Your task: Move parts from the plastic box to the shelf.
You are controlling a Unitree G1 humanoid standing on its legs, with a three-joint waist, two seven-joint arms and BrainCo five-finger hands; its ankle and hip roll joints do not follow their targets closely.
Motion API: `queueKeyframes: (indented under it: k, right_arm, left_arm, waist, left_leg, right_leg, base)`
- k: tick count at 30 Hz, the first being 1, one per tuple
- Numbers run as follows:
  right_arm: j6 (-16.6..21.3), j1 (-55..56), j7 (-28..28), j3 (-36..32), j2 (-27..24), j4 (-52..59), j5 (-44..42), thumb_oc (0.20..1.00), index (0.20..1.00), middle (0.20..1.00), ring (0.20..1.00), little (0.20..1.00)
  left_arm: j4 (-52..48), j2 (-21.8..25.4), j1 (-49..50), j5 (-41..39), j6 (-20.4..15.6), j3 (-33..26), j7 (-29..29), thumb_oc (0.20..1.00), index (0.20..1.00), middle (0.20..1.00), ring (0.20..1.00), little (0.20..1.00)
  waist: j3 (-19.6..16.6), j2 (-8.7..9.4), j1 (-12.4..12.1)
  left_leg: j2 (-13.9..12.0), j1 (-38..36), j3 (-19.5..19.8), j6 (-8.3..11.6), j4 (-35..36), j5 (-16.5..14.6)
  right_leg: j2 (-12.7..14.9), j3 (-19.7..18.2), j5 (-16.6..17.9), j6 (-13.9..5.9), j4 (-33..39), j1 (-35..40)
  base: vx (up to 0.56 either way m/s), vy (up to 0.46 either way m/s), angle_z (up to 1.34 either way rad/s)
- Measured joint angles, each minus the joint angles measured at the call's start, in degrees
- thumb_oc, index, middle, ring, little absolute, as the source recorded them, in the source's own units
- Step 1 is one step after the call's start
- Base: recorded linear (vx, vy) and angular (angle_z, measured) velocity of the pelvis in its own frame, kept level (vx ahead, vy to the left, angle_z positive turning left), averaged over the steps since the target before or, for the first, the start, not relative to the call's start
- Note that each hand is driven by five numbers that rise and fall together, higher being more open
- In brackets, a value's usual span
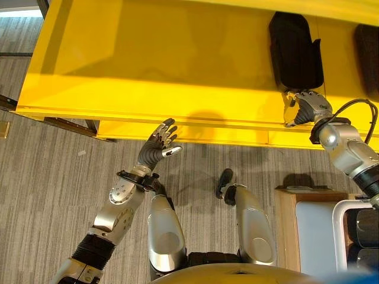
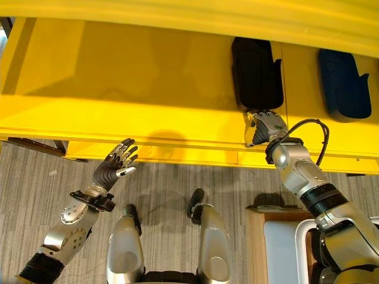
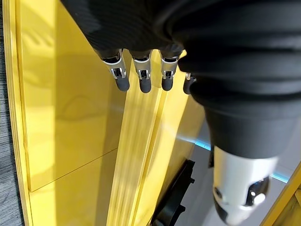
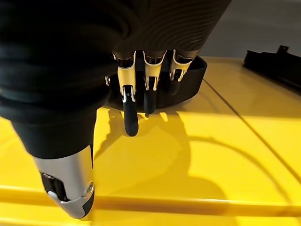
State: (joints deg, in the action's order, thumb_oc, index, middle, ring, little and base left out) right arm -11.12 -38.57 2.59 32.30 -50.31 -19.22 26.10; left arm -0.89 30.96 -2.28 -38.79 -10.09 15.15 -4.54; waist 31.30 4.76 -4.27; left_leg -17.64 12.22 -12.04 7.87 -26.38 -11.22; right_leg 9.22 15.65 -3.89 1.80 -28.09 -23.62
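Observation:
A long black part (image 1: 296, 50) lies on the yellow shelf (image 1: 148, 65), also seen as the black part (image 2: 256, 71). My right hand (image 2: 263, 127) is at its near end with straight fingers (image 4: 130, 117), open; the tips are at or just short of the part (image 4: 190, 80), and nothing is held. Further right on the shelf lies a second dark part (image 2: 343, 83). Lower down at the left, my left hand (image 1: 160, 142) hangs in front of the shelf's front edge, open and empty, its fingers (image 3: 141, 77) spread straight.
A white plastic box (image 1: 346, 236) with dark parts inside stands at the lower right on a wooden stand (image 1: 284, 219). The shelf's left stretch (image 2: 118, 65) is bare. Grey carpet (image 1: 53, 165) lies below the shelf.

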Motion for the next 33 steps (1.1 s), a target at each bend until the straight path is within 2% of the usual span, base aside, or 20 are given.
queueKeyframes:
  k: [5, 16, 21, 23, 25, 29, 32, 33]
  right_arm:
    - [-0.21, -0.3, 0.02, 0.0, 0.8, -0.15, -0.02, 1.0, 1.0, 1.0, 1.0, 1.0]
    - [-0.68, -1.66, -0.34, 0.01, 0.8, -0.54, -0.02, 1.0, 1.0, 1.0, 1.0, 1.0]
    - [-2.24, -2.06, -1.27, -0.03, 0.8, -0.18, -0.01, 1.0, 1.0, 1.0, 1.0, 1.0]
    - [-4.22, -1.08, -2.48, -0.46, 0.69, 2.23, -0.01, 1.0, 1.0, 1.0, 1.0, 1.0]
    - [-5.09, 1.92, -2.66, -3.34, 0.59, 6.2, 0.0, 1.0, 1.0, 1.0, 1.0, 1.0]
    - [-6.62, 8.59, -4.61, -7.62, -0.38, 14.41, 0.16, 1.0, 1.0, 1.0, 1.0, 1.0]
    - [-7.16, 11.74, -8.13, -8.18, -2.62, 20.17, 0.11, 1.0, 1.0, 1.0, 1.0, 1.0]
    - [-7.91, 17.93, -12.3, -10.0, -3.33, 26.92, 0.27, 1.0, 1.0, 1.0, 1.0, 1.0]
  left_arm:
    - [0.0, -0.19, -0.4, -0.01, 0.0, 0.08, -0.11, 1.0, 1.0, 1.0, 1.0, 1.0]
    - [0.0, -0.34, -0.31, -0.02, 0.01, 0.16, -0.12, 1.0, 1.0, 1.0, 1.0, 1.0]
    - [0.0, -0.84, -0.24, -0.03, 0.0, 0.63, -0.11, 1.0, 1.0, 1.0, 1.0, 1.0]
    - [-0.01, -0.9, 0.05, -0.08, -0.03, 0.67, -0.13, 1.0, 1.0, 1.0, 1.0, 1.0]
    - [-0.19, -0.95, 0.35, -0.08, -0.17, 0.53, -0.15, 1.0, 1.0, 1.0, 1.0, 1.0]
    - [-1.3, -0.96, 1.41, -0.07, -0.32, 0.63, 0.07, 1.0, 1.0, 1.0, 1.0, 1.0]
    - [-1.6, -0.95, 1.76, -0.08, -0.45, 0.62, 1.1, 1.0, 1.0, 1.0, 1.0, 1.0]
    - [-2.4, -0.88, 1.84, -0.1, -0.62, 0.55, 2.36, 1.0, 1.0, 1.0, 1.0, 1.0]
  waist:
    - [-0.02, -1.0, -0.17]
    - [-0.05, -1.71, -0.02]
    - [-0.1, -2.23, -0.01]
    - [-0.1, -2.22, 0.5]
    - [-0.1, -2.23, 0.39]
    - [-0.1, -2.16, 1.84]
    - [-0.12, -2.09, 2.69]
    - [-0.09, -1.85, 3.7]
  left_leg:
    - [0.35, -0.05, 0.05, 0.0, 0.03, 0.0]
    - [0.75, -0.14, 0.05, -0.02, 0.0, 0.01]
    - [0.79, -0.13, 0.03, -0.03, -0.03, 0.01]
    - [0.91, -0.03, -0.12, -0.03, -0.04, 0.01]
    - [1.01, 0.33, -0.13, -0.04, 0.0, 0.01]
    - [1.18, 0.81, -0.23, -0.06, 0.09, 0.01]
    - [1.13, 0.8, -0.41, -0.17, 0.11, -0.1]
    - [1.03, 0.86, -0.52, -0.19, 0.22, -0.15]
  right_leg:
    - [0.41, 0.01, -0.23, -0.11, -0.37, -0.02]
    - [0.94, -0.11, -0.63, 0.02, -1.12, -0.43]
    - [0.99, -0.18, -0.74, 0.09, -1.35, -0.56]
    - [0.92, -0.44, -0.72, 0.05, -1.37, -0.91]
    - [0.91, -0.48, -0.72, 0.03, -1.41, -1.25]
    - [0.79, -0.74, -0.58, -0.15, -1.14, -1.88]
    - [0.67, -0.85, -0.53, -0.24, -0.88, -1.81]
    - [0.49, -0.86, -0.48, -0.32, -0.68, -1.83]
  base:
    - [0.01, 0.021, 0.02]
    - [0.0, 0.016, 0.01]
    - [-0.01, 0.03, 0.0]
    - [-0.03, 0.063, -0.02]
    - [-0.03, 0.056, -0.02]
    - [-0.03, 0.044, -0.02]
    - [-0.04, 0.026, -0.04]
    - [-0.06, 0.029, -0.03]
